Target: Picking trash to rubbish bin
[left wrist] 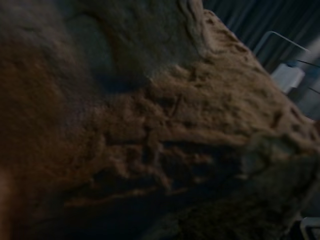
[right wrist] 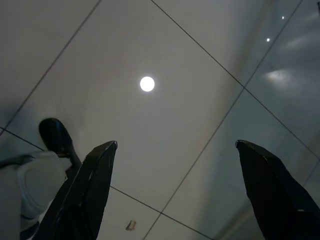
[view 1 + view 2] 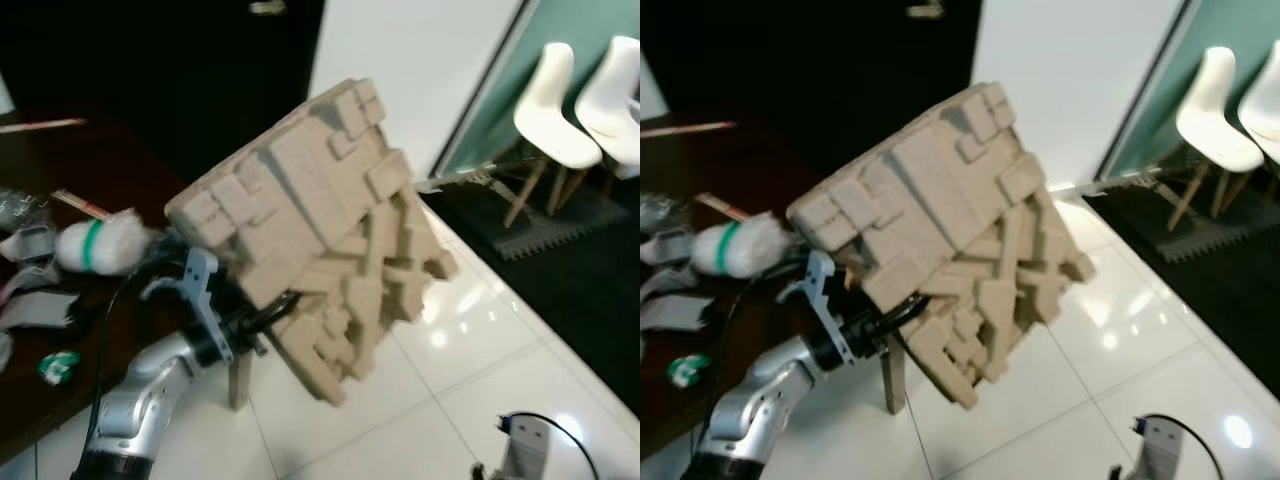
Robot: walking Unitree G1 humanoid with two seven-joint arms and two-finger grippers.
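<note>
Left eye view has a dark wooden table (image 3: 120, 170) at the far left, strewn with clutter: a white wad with a green band (image 3: 100, 245), a small green and white packet (image 3: 58, 365), a red-tipped stick (image 3: 40, 125). Right of it, above the glossy white tiled floor (image 3: 470, 370), the left gripper (image 3: 262, 318) is raised from a bent silver arm and clenched on the lower edge of a large moulded pulp packaging tray (image 3: 320, 225), held tilted in mid-air and hiding a table leg. Far right, two white chairs (image 3: 590, 100) stand on a dark mat. Low at the near right, the right gripper (image 2: 175, 190) hangs over the tiles, fingers spread wide apart, grasping nothing.
</note>
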